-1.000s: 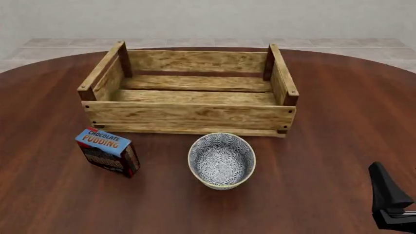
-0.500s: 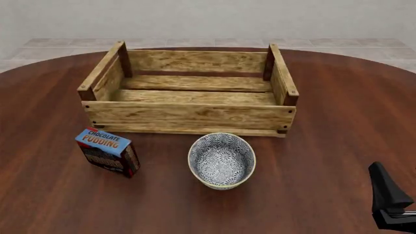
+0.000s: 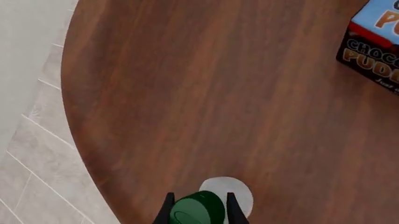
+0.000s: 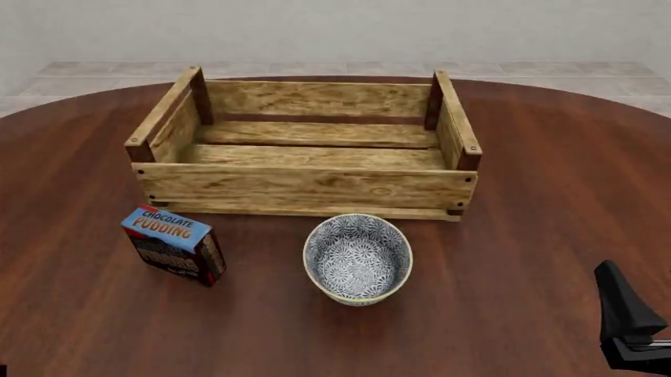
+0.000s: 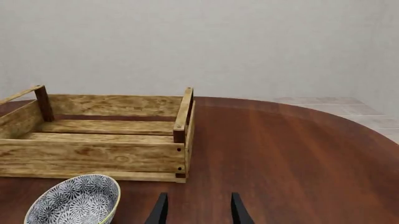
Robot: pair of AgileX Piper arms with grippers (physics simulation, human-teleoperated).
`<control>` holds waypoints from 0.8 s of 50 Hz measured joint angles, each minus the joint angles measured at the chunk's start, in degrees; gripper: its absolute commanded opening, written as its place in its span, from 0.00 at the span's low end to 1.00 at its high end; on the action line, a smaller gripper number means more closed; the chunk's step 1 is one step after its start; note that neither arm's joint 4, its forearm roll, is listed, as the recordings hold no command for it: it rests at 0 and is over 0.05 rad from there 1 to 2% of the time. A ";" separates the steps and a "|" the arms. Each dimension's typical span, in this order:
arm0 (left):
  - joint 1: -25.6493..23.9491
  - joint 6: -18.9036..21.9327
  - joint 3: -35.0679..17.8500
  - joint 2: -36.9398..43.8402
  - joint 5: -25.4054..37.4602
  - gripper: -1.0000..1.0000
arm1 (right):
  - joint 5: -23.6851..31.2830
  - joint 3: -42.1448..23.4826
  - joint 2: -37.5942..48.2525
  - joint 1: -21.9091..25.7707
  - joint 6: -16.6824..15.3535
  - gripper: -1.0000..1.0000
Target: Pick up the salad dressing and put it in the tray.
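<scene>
In the left wrist view the salad dressing (image 3: 198,211) shows from above as a dark green cap on a white body, near the table's rounded edge. My left gripper (image 3: 199,210) is shut on it, one dark finger tight against each side of the cap. The front view shows neither the bottle nor the left gripper. The tray (image 4: 304,184), a large light-wood slatted crate, stands at the table's far middle with nothing inside, and the right wrist view shows the tray (image 5: 93,158) too. My right gripper (image 5: 197,210) is open over bare table and sits low at the right gripper (image 4: 629,322) corner.
A blue-and-white patterned bowl (image 4: 357,259) stands just in front of the crate, and the bowl (image 5: 74,200) lies well to the left of my right gripper. A chocolate pudding box (image 4: 173,243) sits left of the bowl; the pudding box (image 3: 374,51) lies beyond the bottle.
The front view is almost the same. Only a tiny dark sliver has appeared at its bottom left corner. The right arm has not moved.
</scene>
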 measured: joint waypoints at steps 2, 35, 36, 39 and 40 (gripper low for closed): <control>0.00 0.03 -0.20 -0.11 0.15 0.00 | 0.00 0.00 0.00 0.00 0.00 1.00; -5.30 -3.99 -14.05 -10.58 15.91 0.00 | 0.00 0.00 0.00 0.00 0.00 1.00; -5.66 -4.22 -14.72 -10.81 16.39 0.00 | 0.00 0.00 0.00 0.00 0.00 1.00; -6.89 -5.05 -16.92 -11.39 17.75 0.00 | 0.00 0.00 0.00 0.00 0.00 1.00; -7.35 -5.36 -17.68 -11.53 18.17 0.00 | 0.00 0.00 0.00 0.00 0.00 1.00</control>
